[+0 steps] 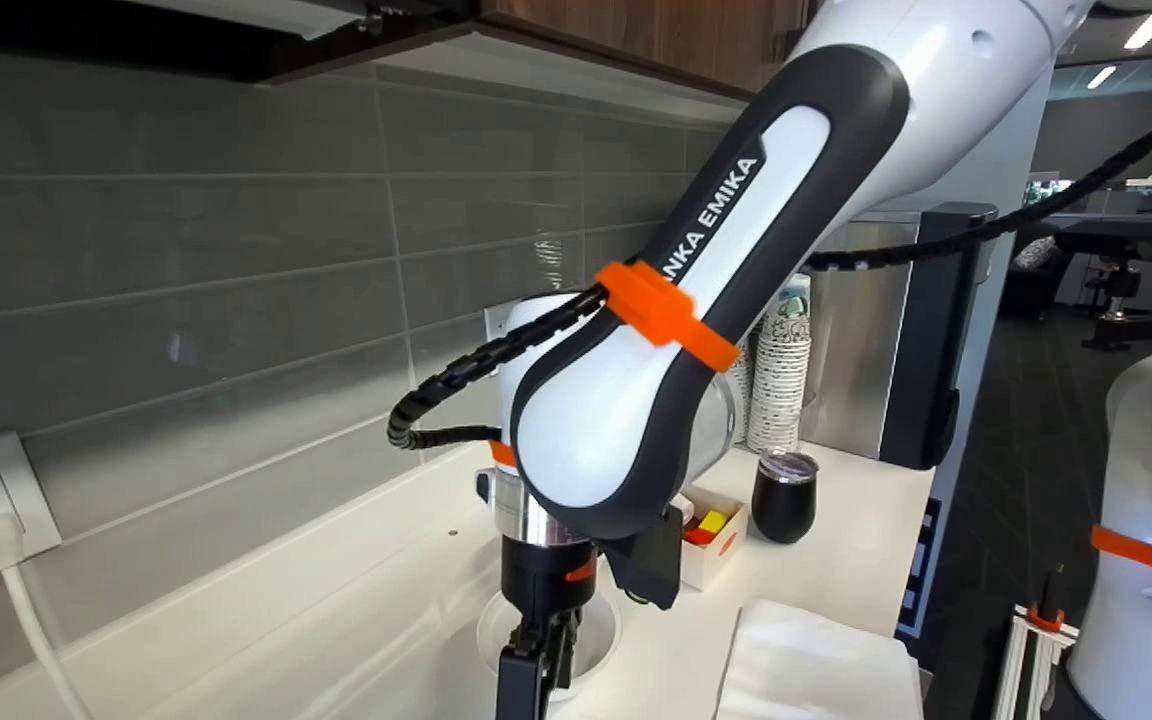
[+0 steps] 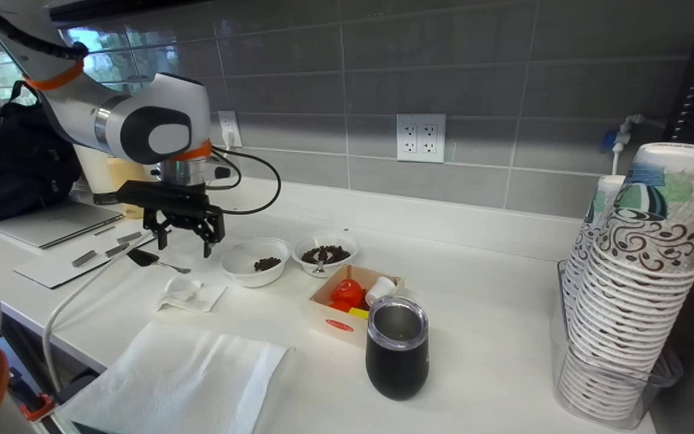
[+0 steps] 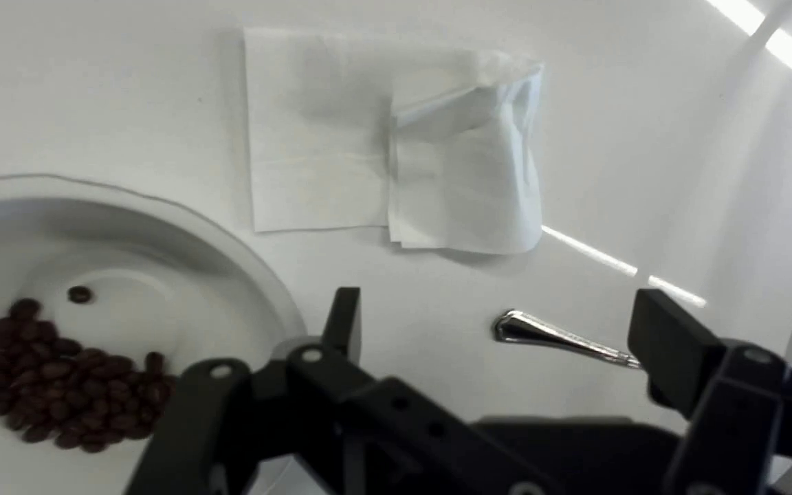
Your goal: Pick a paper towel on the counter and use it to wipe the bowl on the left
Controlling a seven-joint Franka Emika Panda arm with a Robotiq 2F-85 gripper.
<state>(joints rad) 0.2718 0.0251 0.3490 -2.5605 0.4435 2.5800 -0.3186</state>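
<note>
The paper towel [image 3: 320,137] lies flat on the counter [image 2: 473,271], its right part folded over and crumpled in the wrist view. In an exterior view this paper towel [image 2: 205,298] is in front of the bowl on the left [image 2: 241,259]. That white bowl [image 3: 210,302] holds a heap of dark brown beans at the left of the wrist view. My gripper [image 3: 496,326] has its fingers spread wide, nothing between them, above the counter. From outside, the gripper [image 2: 185,244] hangs left of the bowl, pointing down.
A metal handle [image 3: 554,337] lies below the gripper. Beyond the left bowl is another bowl [image 2: 347,241] with beans and a spoon. Nearby are a box [image 2: 329,328], a black tumbler [image 2: 398,361], stacked cups [image 2: 636,313] and a large white sheet [image 2: 184,380]. Tiled wall [image 2: 431,72] behind.
</note>
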